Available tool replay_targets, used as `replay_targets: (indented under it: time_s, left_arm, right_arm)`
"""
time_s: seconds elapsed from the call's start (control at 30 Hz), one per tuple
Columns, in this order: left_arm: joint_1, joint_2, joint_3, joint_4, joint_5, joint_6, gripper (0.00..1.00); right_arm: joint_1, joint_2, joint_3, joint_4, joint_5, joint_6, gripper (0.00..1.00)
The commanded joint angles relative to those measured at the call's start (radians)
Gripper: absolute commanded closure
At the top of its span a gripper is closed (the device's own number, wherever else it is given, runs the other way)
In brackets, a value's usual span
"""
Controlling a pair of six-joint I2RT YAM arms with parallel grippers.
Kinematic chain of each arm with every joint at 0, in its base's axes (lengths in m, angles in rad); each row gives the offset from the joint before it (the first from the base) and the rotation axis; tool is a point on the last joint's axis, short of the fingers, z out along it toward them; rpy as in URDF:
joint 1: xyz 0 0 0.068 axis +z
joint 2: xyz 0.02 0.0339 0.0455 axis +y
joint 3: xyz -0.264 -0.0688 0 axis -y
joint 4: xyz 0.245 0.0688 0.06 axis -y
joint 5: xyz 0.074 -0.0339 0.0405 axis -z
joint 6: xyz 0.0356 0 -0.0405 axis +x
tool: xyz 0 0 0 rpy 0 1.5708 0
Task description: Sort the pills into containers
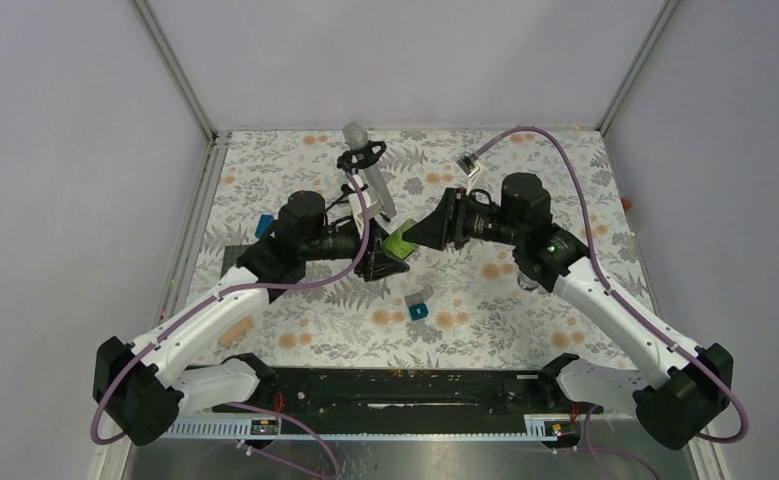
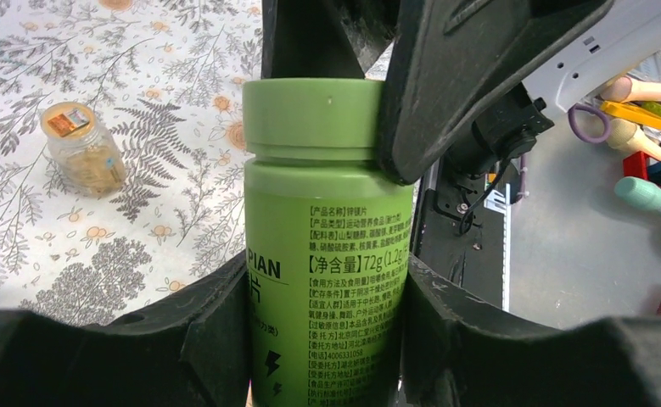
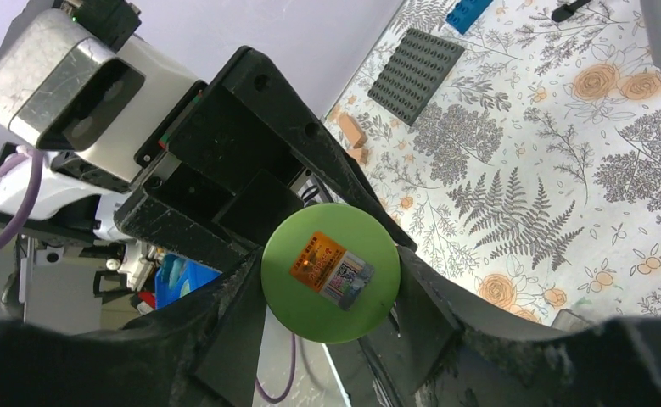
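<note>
A green pill bottle [image 1: 398,243] with a green screw lid hangs above the middle of the table, between both arms. My left gripper [image 2: 327,284] is shut on its labelled body [image 2: 327,229]. My right gripper [image 3: 329,284] faces it end-on, and its fingers press both sides of the lid [image 3: 329,271], which carries an orange sticker. What the bottle holds is hidden. A small clear jar [image 2: 82,157] of tan, pill-like pieces stands on the floral cloth beyond.
A grey tube in a black clamp [image 1: 370,170] stands at the back centre. A small blue piece [image 1: 420,311] lies in front of the bottle. On the left lie a blue brick [image 3: 469,14] and a dark studded baseplate [image 3: 416,76].
</note>
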Motion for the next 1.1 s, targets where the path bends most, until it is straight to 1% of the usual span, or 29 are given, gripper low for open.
replay_targets:
  time_s: [0.0, 0.13, 0.17, 0.23, 0.33, 0.43, 0.47, 0.5, 0.53, 0.57, 0.6, 0.63, 0.7, 0.83, 0.97, 1.03, 1.07]
  left_arm:
    - [0.001, -0.050, 0.011, 0.080, 0.148, 0.047, 1.00]
    - [0.001, -0.056, 0.017, 0.042, 0.294, 0.071, 1.00]
    - [0.001, -0.055, 0.018, 0.040, 0.316, 0.072, 1.00]
    - [0.001, -0.051, 0.018, 0.038, 0.356, 0.074, 1.00]
    - [0.000, -0.050, 0.018, 0.040, 0.402, 0.082, 1.00]
    - [0.000, -0.050, 0.013, 0.042, 0.411, 0.087, 1.00]
    - [0.000, -0.051, 0.011, 0.048, 0.402, 0.085, 1.00]
    - [-0.001, -0.054, 0.006, 0.061, 0.387, 0.075, 1.00]
    - [-0.001, -0.055, -0.001, 0.080, 0.366, 0.061, 1.00]
    - [-0.001, -0.059, -0.010, 0.106, 0.338, 0.047, 1.00]
    - [-0.001, -0.061, -0.018, 0.138, 0.306, 0.031, 1.00]
    - [-0.001, -0.063, -0.030, 0.170, 0.268, 0.013, 1.00]
    - [0.000, -0.066, -0.050, 0.232, 0.190, -0.025, 1.00]
    - [-0.001, -0.062, -0.079, 0.337, 0.095, -0.086, 1.00]
    - [-0.002, -0.063, -0.097, 0.393, -0.003, -0.124, 1.00]
    - [-0.002, -0.068, -0.111, 0.418, -0.043, -0.136, 1.00]
    - [-0.002, -0.071, -0.119, 0.431, -0.061, -0.143, 1.00]
  right_arm:
    - [-0.056, -0.071, -0.019, 0.070, -0.094, -0.120, 0.77]
    - [-0.065, -0.209, -0.173, 0.288, -0.253, -0.264, 0.77]
    - [-0.065, -0.240, -0.199, 0.326, -0.266, -0.283, 0.77]
    - [-0.066, -0.276, -0.221, 0.354, -0.288, -0.309, 0.77]
    - [-0.065, -0.288, -0.215, 0.341, -0.319, -0.345, 0.78]
    - [-0.065, -0.283, -0.196, 0.325, -0.315, -0.344, 0.77]
    - [-0.065, -0.280, -0.191, 0.326, -0.291, -0.326, 0.74]
    - [-0.065, -0.274, -0.182, 0.325, -0.255, -0.298, 0.65]
    - [-0.065, -0.266, -0.175, 0.319, -0.208, -0.268, 0.47]
    - [-0.065, -0.258, -0.165, 0.307, -0.151, -0.231, 0.28]
    - [-0.065, -0.241, -0.150, 0.290, -0.113, -0.192, 0.16]
    - [-0.065, -0.222, -0.134, 0.266, -0.083, -0.155, 0.10]
    - [-0.063, -0.178, -0.104, 0.230, -0.043, -0.067, 0.02]
    - [-0.050, -0.116, -0.106, 0.264, -0.001, 0.134, 0.01]
    - [-0.021, -0.092, -0.060, 0.128, 0.096, 0.144, 0.01]
    - [-0.017, -0.087, -0.054, 0.110, 0.100, 0.151, 0.01]
    - [-0.018, -0.083, -0.051, 0.107, 0.098, 0.161, 0.04]
